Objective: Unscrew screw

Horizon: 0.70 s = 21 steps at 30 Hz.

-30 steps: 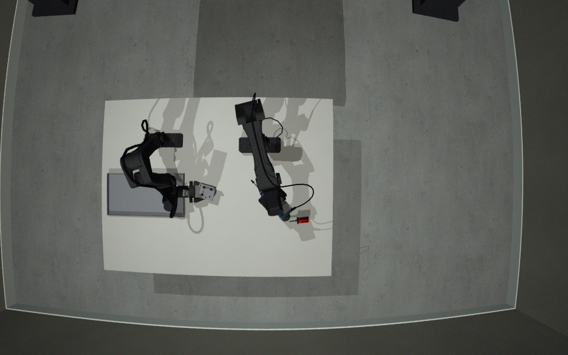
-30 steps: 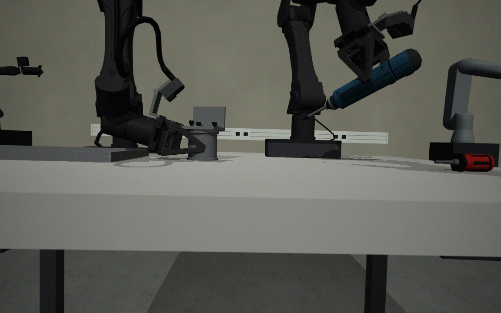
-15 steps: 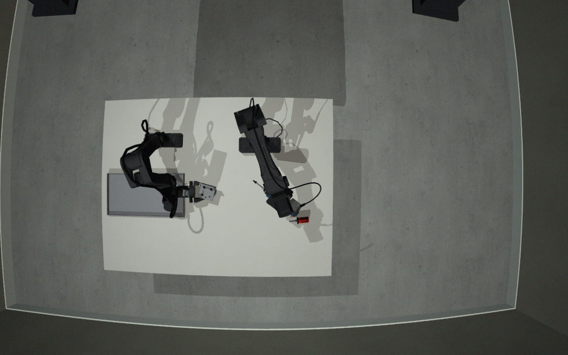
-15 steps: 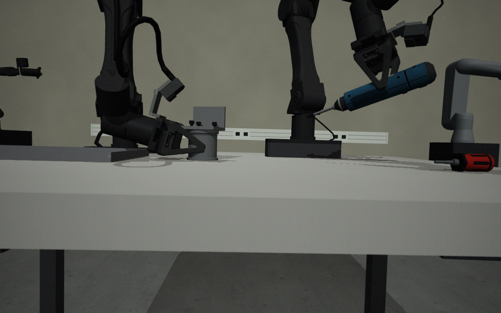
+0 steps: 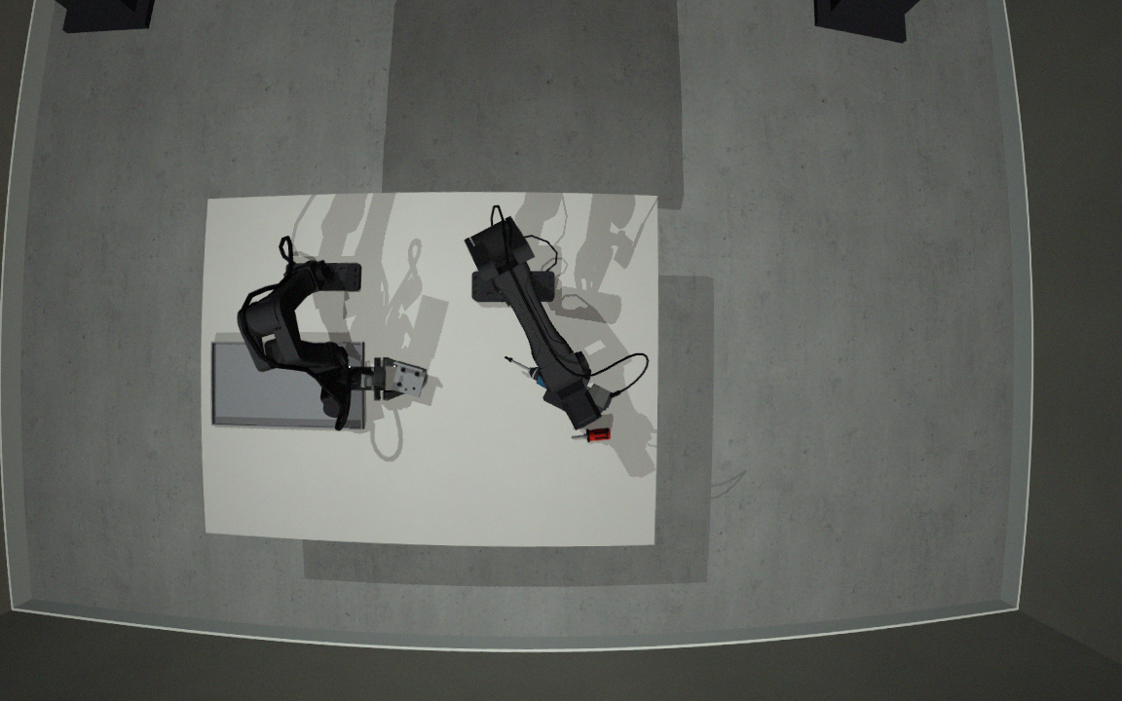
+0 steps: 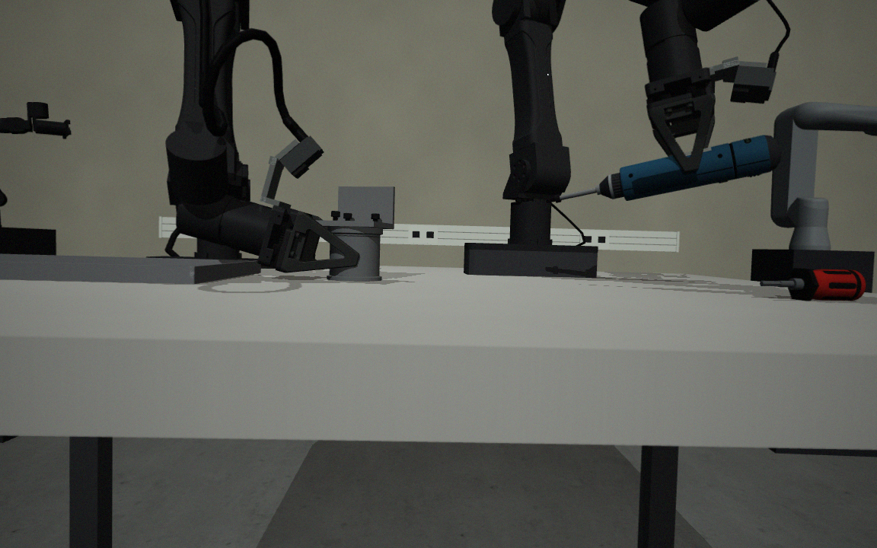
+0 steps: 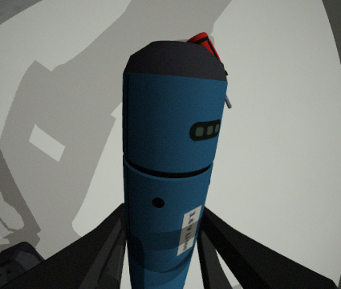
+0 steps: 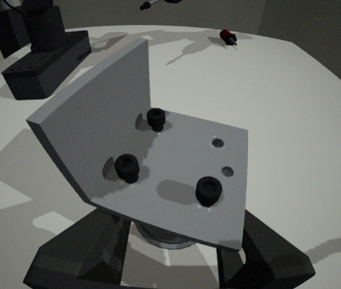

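Two grippers are seen, and one thing is held by each. By the left gripper (image 6: pixel 690 167) (image 7: pixel 162 212), the electric screwdriver (image 5: pixel 539 378) (image 6: pixel 700 167) (image 7: pixel 170 128) (image 8: pixel 150 5) is held around its blue barrel, in the air and tilted, with its bit well apart from the screws. By the right gripper (image 5: pixel 412 381) (image 6: pixel 353 259) (image 8: pixel 173 230), the one joint module (image 6: pixel 361 252) (image 8: pixel 170 242) is held low on its sides, standing upright on the table (image 5: pixel 461 505) (image 6: pixel 428 388) (image 7: pixel 290 140) (image 8: pixel 306 100).

One bracket (image 5: pixel 409 381) (image 6: pixel 367 204) (image 8: pixel 178 156) is seated on top of it. Three black screws (image 8: pixel 156 117) are counted in the bracket, with heads above its plate; two open holes (image 8: pixel 217 142) are counted too. Which screw is fully down cannot be told.

One red screwdriver (image 5: pixel 598 434) (image 6: pixel 837 285) (image 7: pixel 204 40) (image 8: pixel 226 35) is laid on the table; in the left wrist view it is partly hidden by the blue barrel. One grey tray (image 5: pixel 212 384) (image 6: pixel 74 268) is partly covered by the right arm from above, and is cut off in the exterior view. In the right wrist view, the electric screwdriver is mostly cut off.
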### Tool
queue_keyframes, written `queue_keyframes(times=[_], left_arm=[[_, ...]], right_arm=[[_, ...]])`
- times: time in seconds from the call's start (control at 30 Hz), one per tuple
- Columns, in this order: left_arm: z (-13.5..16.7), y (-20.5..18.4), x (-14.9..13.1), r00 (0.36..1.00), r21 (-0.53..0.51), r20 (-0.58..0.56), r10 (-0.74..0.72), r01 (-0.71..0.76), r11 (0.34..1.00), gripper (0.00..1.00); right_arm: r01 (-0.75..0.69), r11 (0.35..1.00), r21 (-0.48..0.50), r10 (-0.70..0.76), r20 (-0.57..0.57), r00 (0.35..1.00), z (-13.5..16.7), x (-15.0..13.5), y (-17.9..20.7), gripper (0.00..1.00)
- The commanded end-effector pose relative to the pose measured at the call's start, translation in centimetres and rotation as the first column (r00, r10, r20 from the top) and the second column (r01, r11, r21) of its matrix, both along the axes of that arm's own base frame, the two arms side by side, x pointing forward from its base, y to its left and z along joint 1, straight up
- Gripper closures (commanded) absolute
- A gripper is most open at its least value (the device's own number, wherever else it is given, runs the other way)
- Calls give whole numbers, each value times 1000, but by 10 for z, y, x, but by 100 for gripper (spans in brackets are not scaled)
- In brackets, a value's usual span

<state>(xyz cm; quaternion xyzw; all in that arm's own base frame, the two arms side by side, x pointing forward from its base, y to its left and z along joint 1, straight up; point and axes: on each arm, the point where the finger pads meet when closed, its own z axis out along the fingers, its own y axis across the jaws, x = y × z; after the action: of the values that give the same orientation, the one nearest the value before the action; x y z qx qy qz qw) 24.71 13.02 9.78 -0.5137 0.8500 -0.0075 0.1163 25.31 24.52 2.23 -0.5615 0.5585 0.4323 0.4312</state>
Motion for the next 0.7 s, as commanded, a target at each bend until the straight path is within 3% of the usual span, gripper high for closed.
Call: queue_keyframes(times=[0.0,0.3,0.47,0.67], left_arm=[[12,16,5,998,1,16,67,-67,998,58],[1,40,-15,973,-48,-79,216,-220,974,58],[10,40,-14,975,-36,-45,217,-218,975,58],[-6,53,-30,941,-79,-142,309,-322,944,58]], right_arm=[[-25,1000,14,24,13,1000,6,-4,4,41],[-25,1000,14,24,13,1000,6,-4,4,41],[-25,1000,14,24,13,1000,6,-4,4,41],[-25,1000,14,24,13,1000,6,-4,4,41]])
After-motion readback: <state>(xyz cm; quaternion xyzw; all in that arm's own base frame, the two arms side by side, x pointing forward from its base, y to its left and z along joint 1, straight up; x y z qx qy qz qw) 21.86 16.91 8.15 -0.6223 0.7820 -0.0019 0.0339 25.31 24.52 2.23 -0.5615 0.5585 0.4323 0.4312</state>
